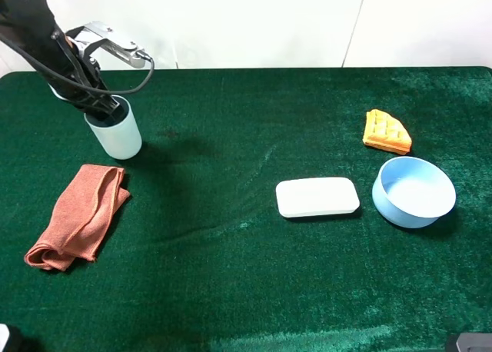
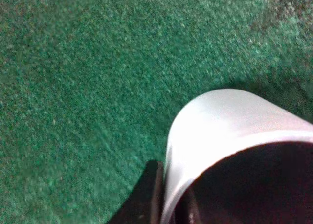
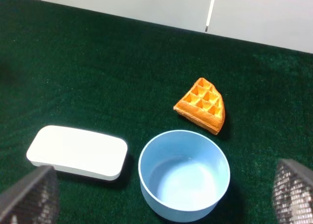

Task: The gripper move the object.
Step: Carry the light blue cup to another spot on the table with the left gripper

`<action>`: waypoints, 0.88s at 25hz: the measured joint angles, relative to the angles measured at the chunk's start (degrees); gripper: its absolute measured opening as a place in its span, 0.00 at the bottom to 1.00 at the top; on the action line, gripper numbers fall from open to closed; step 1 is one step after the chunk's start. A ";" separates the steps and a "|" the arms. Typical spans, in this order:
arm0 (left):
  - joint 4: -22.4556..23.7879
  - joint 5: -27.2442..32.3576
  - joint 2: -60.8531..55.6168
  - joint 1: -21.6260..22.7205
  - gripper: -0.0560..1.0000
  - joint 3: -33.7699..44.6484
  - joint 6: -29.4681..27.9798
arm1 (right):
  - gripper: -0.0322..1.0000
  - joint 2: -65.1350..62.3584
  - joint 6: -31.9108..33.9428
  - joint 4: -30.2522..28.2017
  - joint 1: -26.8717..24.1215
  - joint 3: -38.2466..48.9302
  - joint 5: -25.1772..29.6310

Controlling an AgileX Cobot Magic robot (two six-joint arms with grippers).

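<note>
Green velvety cloth (image 1: 231,290) is covering the whole table, fuzzy nap, with a plain pale wall (image 1: 254,21) running behind it. I'm using the white block (image 1: 317,197) as my reference: it's lying flat near the middle, a smooth rounded rectangle.

The cup (image 1: 115,133) is standing well off to the left of the block and a bit further back. It's tall, pale blue-grey plastic, smooth, slightly tapered, no handle, and it's leaning a touch. The left gripper (image 1: 104,106) is sitting right at its rim, with black cables and a silvery bracket trailing up behind. On the left wrist cam one dark finger (image 2: 146,194) is pressing against the outside of the glossy wall, and the other side is disappearing into the dark mouth of the cup, so it's looking pinched on the wall.

A salmon-orange rag (image 1: 81,214) is lying crumpled far left of the block, in front of the cup, soft woven texture.

Just right of the block, near but not touching, a low round light-blue bowl (image 1: 413,192) is sitting. Behind the bowl, back and right of the block, an orange waffle wedge (image 1: 386,131) is lying with its grid pockets facing up.

The right gripper (image 3: 161,197) is hanging back from that block-and-bowl area, facing it, textured pads spread wide and gripping nothing.
</note>
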 joint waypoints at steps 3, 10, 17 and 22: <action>0.00 -2.04 0.00 0.00 0.10 0.75 0.00 | 0.67 0.00 0.00 0.00 0.00 0.00 0.00; -1.64 -2.45 0.00 0.00 0.10 0.93 0.18 | 0.67 0.00 0.00 0.00 0.00 0.00 0.00; -2.83 -2.45 0.00 0.00 0.10 0.97 0.24 | 0.67 0.00 0.00 0.05 0.00 0.00 0.00; -4.95 -2.45 0.00 0.00 0.13 1.03 0.29 | 0.67 0.00 0.00 0.05 0.00 0.00 0.00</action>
